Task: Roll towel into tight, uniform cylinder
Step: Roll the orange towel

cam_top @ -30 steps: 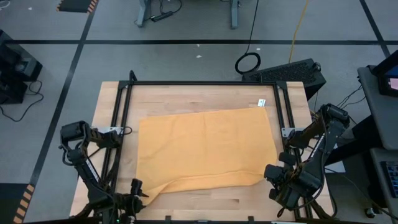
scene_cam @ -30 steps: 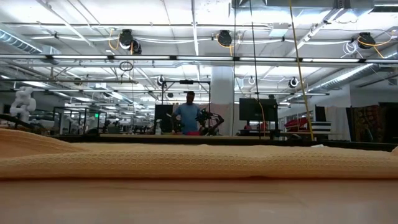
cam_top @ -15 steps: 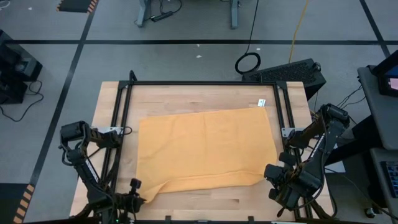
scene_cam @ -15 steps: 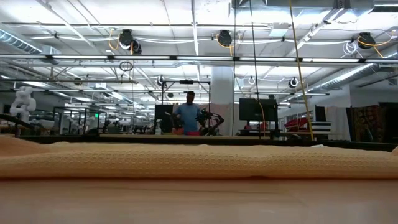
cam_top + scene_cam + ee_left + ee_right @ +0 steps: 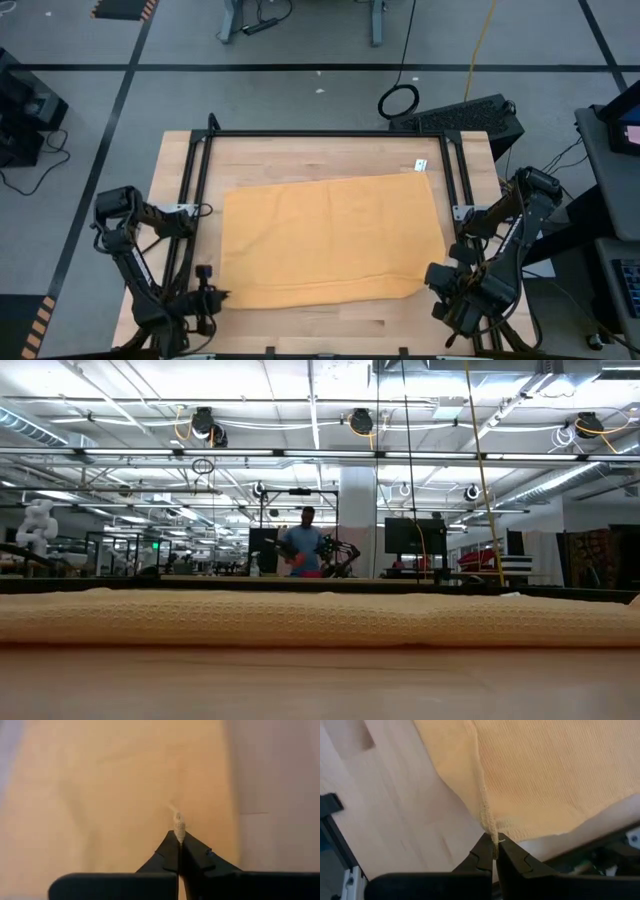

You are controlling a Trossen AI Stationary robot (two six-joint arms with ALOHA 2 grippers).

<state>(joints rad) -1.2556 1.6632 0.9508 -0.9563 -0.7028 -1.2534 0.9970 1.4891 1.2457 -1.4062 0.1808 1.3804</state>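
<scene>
While both arms sit at the table's near edge, each one pinches a near corner of the towel [image 5: 330,240]. At about 7 o'clock from the table's middle, the left gripper [image 5: 212,297] has its fingers closed tight on a small tuft of the cloth's near-left corner, as the left wrist view shows [image 5: 178,827]. At about 5 o'clock, the right gripper [image 5: 437,276] clamps the near-right corner in the same way, with a ridge of fabric running up from its fingertips [image 5: 492,842].

Past the grippers, the mustard-yellow towel lies spread flat across the middle of the wooden table [image 5: 300,160], a wide rectangle not yet rolled. Its near edge [image 5: 320,622] shows in the low view as a low, even band. A small white label [image 5: 421,166] sits at the far-right corner, at about 2 o'clock. A black frame [image 5: 320,134] borders the table's far side.

Far beyond, a person [image 5: 303,544] stands in the room.
</scene>
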